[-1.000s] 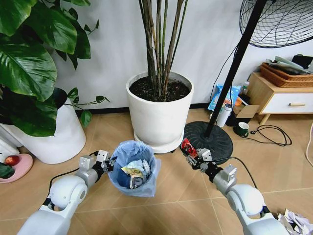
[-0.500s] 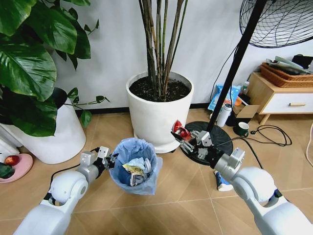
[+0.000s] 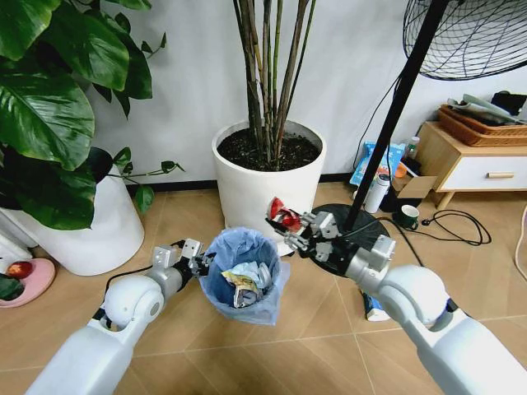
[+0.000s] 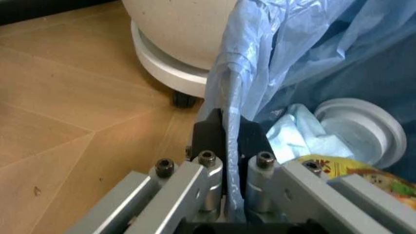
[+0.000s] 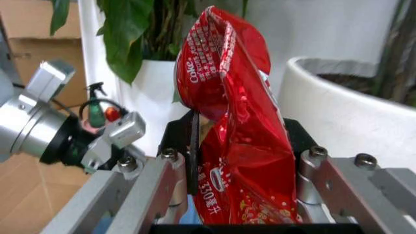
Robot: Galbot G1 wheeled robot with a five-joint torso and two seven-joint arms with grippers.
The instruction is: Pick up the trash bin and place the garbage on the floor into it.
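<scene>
Left gripper (image 3: 198, 262) pinches the rim and light blue liner of the trash bin (image 3: 244, 276), holding it above the floor (image 3: 313, 329) in front of the white plant pot (image 3: 263, 185). Right gripper (image 3: 290, 228), fingers clamped on a crushed red Coke can, is poised high to the right of the bin. Inside the bin lie a white round lid (image 4: 357, 130), crumpled paper and a yellow wrapper (image 4: 354, 170).

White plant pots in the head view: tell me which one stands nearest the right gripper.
The pot with the tall thin stalks, directly behind the right gripper and its crushed red can; the leafy plant's pot sits beyond the left arm.
</scene>
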